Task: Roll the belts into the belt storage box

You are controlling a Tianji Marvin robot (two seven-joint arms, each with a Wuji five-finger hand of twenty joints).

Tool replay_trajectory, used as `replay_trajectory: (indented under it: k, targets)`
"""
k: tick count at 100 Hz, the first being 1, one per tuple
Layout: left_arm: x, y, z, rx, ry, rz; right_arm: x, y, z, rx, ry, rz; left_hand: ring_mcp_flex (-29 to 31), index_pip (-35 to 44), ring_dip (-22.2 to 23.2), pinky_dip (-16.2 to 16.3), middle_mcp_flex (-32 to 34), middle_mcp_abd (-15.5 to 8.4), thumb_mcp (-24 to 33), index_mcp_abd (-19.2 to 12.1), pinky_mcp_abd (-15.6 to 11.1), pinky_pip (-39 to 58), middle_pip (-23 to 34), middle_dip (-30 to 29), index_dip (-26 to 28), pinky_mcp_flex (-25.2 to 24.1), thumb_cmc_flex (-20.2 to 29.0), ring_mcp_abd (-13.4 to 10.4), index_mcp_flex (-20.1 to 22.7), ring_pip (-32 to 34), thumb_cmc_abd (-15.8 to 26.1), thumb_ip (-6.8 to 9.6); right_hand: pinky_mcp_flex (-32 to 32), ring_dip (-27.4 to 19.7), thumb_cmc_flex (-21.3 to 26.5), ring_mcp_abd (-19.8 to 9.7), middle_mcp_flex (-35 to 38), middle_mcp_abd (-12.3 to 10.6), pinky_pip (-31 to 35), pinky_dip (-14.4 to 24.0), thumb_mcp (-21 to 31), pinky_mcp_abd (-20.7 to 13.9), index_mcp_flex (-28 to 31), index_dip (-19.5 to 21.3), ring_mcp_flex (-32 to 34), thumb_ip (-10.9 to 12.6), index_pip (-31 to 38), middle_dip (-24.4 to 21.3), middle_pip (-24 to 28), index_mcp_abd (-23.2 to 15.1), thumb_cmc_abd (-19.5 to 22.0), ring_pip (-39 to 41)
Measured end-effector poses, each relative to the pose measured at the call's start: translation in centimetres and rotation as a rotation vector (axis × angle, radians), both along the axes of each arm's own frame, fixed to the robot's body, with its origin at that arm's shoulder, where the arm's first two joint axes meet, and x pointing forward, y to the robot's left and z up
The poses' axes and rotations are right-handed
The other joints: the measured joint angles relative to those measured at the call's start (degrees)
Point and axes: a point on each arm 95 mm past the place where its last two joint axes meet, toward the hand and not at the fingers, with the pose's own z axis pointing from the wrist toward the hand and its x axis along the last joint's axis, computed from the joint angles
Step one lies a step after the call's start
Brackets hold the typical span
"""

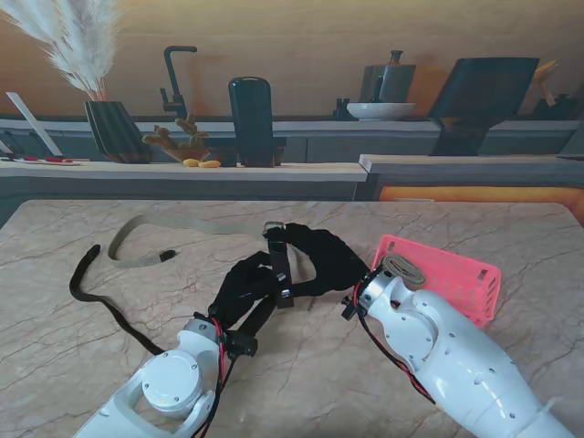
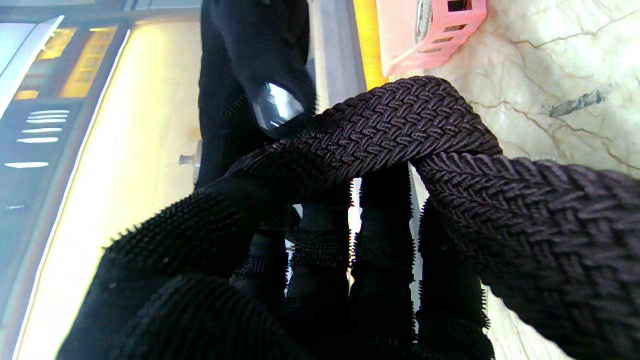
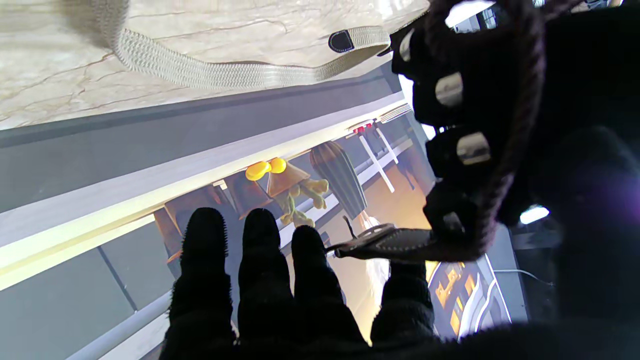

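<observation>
1. Two gloved hands meet over the middle of the marble table (image 1: 82, 365), just left of the pink belt storage box (image 1: 456, 274).
2. The left hand (image 1: 245, 290) is closed on the dark braided belt (image 1: 278, 265); the left wrist view shows the weave draped across its black fingers (image 2: 320, 260) and held there.
3. The right hand (image 1: 321, 258), nearest the box, also grips this belt: in its wrist view the thumb side pinches the strap by the buckle end (image 3: 385, 242), while three fingers (image 3: 260, 270) stand straight and bare.
4. The belt's free tail (image 1: 100, 301) trails far left of the box and curls along the table toward my side.
5. A beige woven belt (image 1: 137, 242) lies loose on the table, well left of the box and farther from me than the dark tail, with a dark tip (image 3: 342, 41) at one end.
6. The box lies at the right of the table, beside the right wrist; a rolled greyish belt (image 1: 404, 271) shows inside at its near-left corner.
7. Beyond the box, on the counter, stands a white bowl (image 1: 380, 110).
</observation>
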Motion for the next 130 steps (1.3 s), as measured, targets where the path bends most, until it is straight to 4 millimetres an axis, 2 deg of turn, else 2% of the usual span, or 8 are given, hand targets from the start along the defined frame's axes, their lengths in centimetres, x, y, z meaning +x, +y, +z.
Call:
replay_trajectory:
  k: [11, 24, 48, 61, 67, 83, 105, 130]
  targets:
    - [-0.2, -0.1, 0.1, -0.017, 0.008, 0.004, 0.1, 0.2, -0.4, -0.011, -0.014, 0.003, -0.01, -0.31, -0.03, 0.0, -0.04, 0.01, -0.69, 0.0, 0.0, 0.0, -0.12, -0.01, 0.0, -0.01, 0.0, 0.0, 0.0, -0.01, 0.58, 0.0, 0.79, 0.66, 0.02, -1.77, 3.75, -2.46, 1.16, 0.0, -0.48, 0.01, -0.58, -2.65, 2.91, -0.02, 10.96, 1.07, 0.85, -0.87, 0.0, 0.83]
    - [-0.3, -0.1, 0.1, -0.034, 0.015, 0.017, 0.0, 0.3, -0.8, 0.001, -0.012, 0.01, -0.02, -0.32, -0.06, 0.0, -0.04, 0.01, -0.84, 0.01, 0.0, -0.01, -0.12, -0.02, 0.0, -0.01, 0.0, 0.0, 0.35, -0.02, 0.58, 0.0, 1.57, 1.01, 0.46, -3.7, 7.6, -4.05, 1.8, 0.0, -0.97, 0.01, 1.27, -4.11, 4.67, -0.03, 14.4, 1.3, 1.34, 0.3, 0.0, 0.99]
    - [-0.7, 0.3, 0.1, -0.149, 0.076, 0.034, -0.2, 0.6, -1.2, 0.039, -0.026, -0.012, -0.02, -0.31, -0.25, 0.0, -0.23, 0.21, -1.28, 1.38, 0.0, -0.75, -0.55, -0.75, -0.09, -0.07, -0.12, 0.0, 1.0, -0.02, 0.58, -0.02, 4.94, 2.07, 5.02, -5.86, 19.25, -8.73, 4.85, 0.0, -3.74, 0.01, 13.69, -5.49, 11.64, -0.23, 21.92, 1.3, 1.44, 2.04, -1.01, 2.4]
    - [-0.7, 0.3, 0.1, -0.159, 0.089, 0.036, -0.2, 0.9, -1.7, 0.09, 0.005, -0.039, -0.7, -0.32, -0.9, 0.0, -2.56, 0.12, -1.65, 1.4, 0.0, -1.36, -0.7, -1.16, -0.09, -0.44, -0.82, 0.0, 1.0, -1.42, 0.72, -0.02, 6.32, 3.59, 5.3, -6.68, 29.05, -10.75, 7.13, -0.06, 3.9, 0.02, 21.03, -6.73, 15.79, -2.89, 26.86, 1.92, 2.36, -0.41, -3.2, 4.52]
    - [-0.7, 0.3, 0.1, -0.162, 0.094, 0.038, -0.2, 1.1, -1.9, 0.11, 0.022, -0.048, -1.01, 0.0, -0.9, 0.0, -2.63, 0.03, -2.98, 1.41, 0.0, -1.36, -0.72, -1.51, -0.09, -0.53, -1.02, 0.0, 1.0, -1.42, 1.26, -0.02, 6.74, 4.35, 5.84, -7.04, 31.9, -10.94, 8.1, -0.22, 4.63, 0.05, 22.45, -12.08, 17.61, -7.01, 31.44, 1.96, 2.86, -1.35, -3.22, 5.18]
    - [-0.5, 0.4, 0.1, -0.15, 0.09, 0.055, -0.2, 1.4, -2.1, 0.131, 0.04, -0.068, -2.4, 0.22, -1.23, 0.0, -3.75, -0.59, -6.72, 1.09, 0.02, -1.38, -0.74, -3.8, 0.09, -1.07, -1.21, -0.06, 1.01, -2.21, 1.71, 0.1, 7.51, 6.08, 11.37, -7.34, 38.22, -10.83, 9.74, -0.76, -1.38, 0.74, 26.08, -20.04, 20.99, -7.75, 39.79, 2.76, 5.49, -1.57, 0.38, 7.84]
    - [-0.2, 0.1, 0.2, -0.005, 0.013, 0.085, -0.4, 1.4, -2.6, 0.143, 0.076, -0.104, -3.08, 0.22, -2.0, 0.0, -5.39, -1.61, -10.15, 0.96, 0.03, -1.38, -0.5, -7.6, 0.1, -1.9, -1.24, 0.2, 0.68, -2.24, 1.84, 0.16, 8.12, 7.53, 17.38, -7.12, 40.37, -8.82, 10.99, -0.77, -4.91, 1.4, 28.13, -20.76, 22.98, -7.75, 39.79, 3.97, 7.15, 2.03, 2.71, 10.18]
    - [0.4, -0.2, 0.3, 0.099, -0.06, 0.076, -0.8, 1.3, -3.0, 0.182, 0.131, -0.173, -3.1, -0.61, -2.58, 0.02, -6.75, -1.94, -12.75, 1.25, 0.34, -1.24, 0.19, -11.86, 0.05, -2.76, -2.83, 1.15, 0.06, -2.14, 2.39, 0.2, 8.13, 8.92, 21.03, -6.04, 40.21, -7.86, 11.92, -0.77, -7.84, 1.61, 28.22, -19.37, 22.98, -7.69, 39.79, 4.75, 8.1, 2.21, 4.8, 12.24]
